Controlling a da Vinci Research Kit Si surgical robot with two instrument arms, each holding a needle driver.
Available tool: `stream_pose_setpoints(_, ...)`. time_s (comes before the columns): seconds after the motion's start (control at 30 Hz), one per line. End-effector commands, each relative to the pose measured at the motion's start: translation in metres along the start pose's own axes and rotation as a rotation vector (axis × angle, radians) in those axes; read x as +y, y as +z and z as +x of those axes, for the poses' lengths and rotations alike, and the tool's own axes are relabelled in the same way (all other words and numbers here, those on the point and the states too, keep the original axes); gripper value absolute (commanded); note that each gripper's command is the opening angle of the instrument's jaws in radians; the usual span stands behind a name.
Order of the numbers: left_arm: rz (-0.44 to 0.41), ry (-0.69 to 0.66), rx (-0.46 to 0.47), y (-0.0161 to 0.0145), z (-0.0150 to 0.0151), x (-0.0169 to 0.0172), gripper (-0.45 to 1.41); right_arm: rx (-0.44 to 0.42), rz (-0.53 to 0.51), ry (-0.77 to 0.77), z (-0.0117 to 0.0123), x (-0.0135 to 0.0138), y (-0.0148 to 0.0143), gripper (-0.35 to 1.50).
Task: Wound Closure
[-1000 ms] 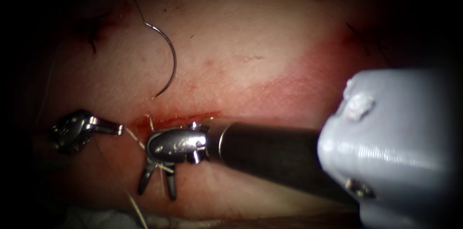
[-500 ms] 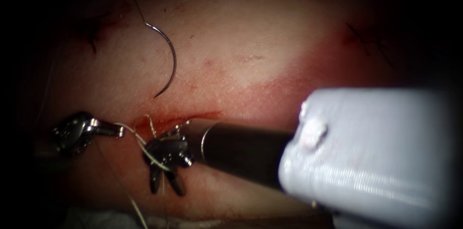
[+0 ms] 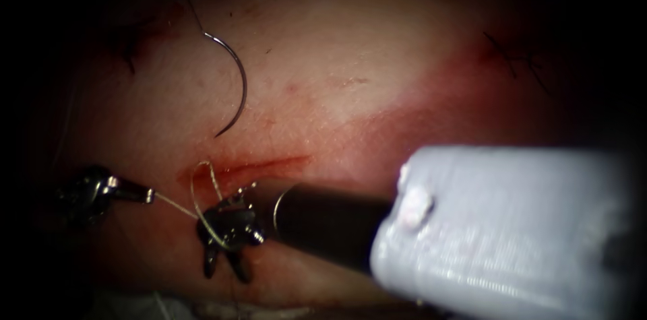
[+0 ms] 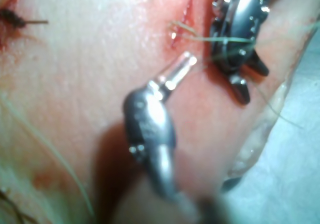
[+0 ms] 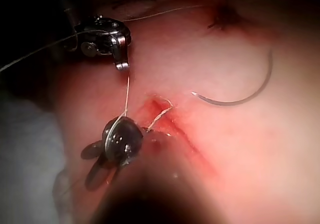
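The curved needle (image 3: 236, 84) lies free on the tissue (image 3: 350, 64) above the cut (image 3: 253, 166), held by neither tool; it also rests on the tissue in the right wrist view (image 5: 240, 98). My left tool (image 3: 147, 195) is left of the cut, shut on the thread (image 3: 176, 205), which runs tight to the right tool. The thread loops up from the cut's left end and wraps around my right tool (image 3: 226, 270). That tool points downward with jaws open and nothing between them. The left tool (image 4: 184, 64) and right tool (image 4: 248, 78) are close together. The right tool (image 5: 94, 164) is also wrapped with thread.
Tied dark stitches sit at the upper left (image 3: 131, 47) and upper right (image 3: 512, 54) of the tissue. Red fluid (image 3: 202, 175) stains the cut. The right arm's dark shaft (image 3: 323, 222) crosses below the cut. White gauze (image 3: 135, 306) lies along the tissue's near edge.
The left tool has drawn back to the left, pulling its thread tight. The right tool shifted left and down, and a thread loop now stands wrapped around it. The needle has not moved.
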Motion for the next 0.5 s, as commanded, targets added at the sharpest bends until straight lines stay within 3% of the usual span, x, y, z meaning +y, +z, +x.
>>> stream_pose_setpoints(0.03,0.002,-0.002,0.002,0.0004,-0.0010,0.0003,-0.45,0.013,0.008,-0.002,0.0000,0.0002,0.0014,0.89)
stream_pose_setpoints(0.23,0.015,-0.002,0.006,0.0002,-0.0011,-0.0001,-0.45,0.011,-0.001,-0.006,0.0002,-0.0006,0.0024,0.89)
stream_pose_setpoints(0.33,0.025,-0.002,0.008,0.0004,-0.0012,-0.0001,-0.45,0.011,-0.036,-0.001,0.0001,0.0000,0.0023,0.76)
stream_pose_setpoints(0.43,0.025,-0.003,0.007,0.0001,-0.0012,0.0000,-0.45,-0.007,-0.072,0.027,0.0000,0.0002,0.0023,0.36)
stream_pose_setpoints(0.5,0.026,-0.004,0.006,0.0000,-0.0012,0.0001,-0.45,-0.040,-0.113,0.082,-0.0001,0.0002,0.0020,-0.35)
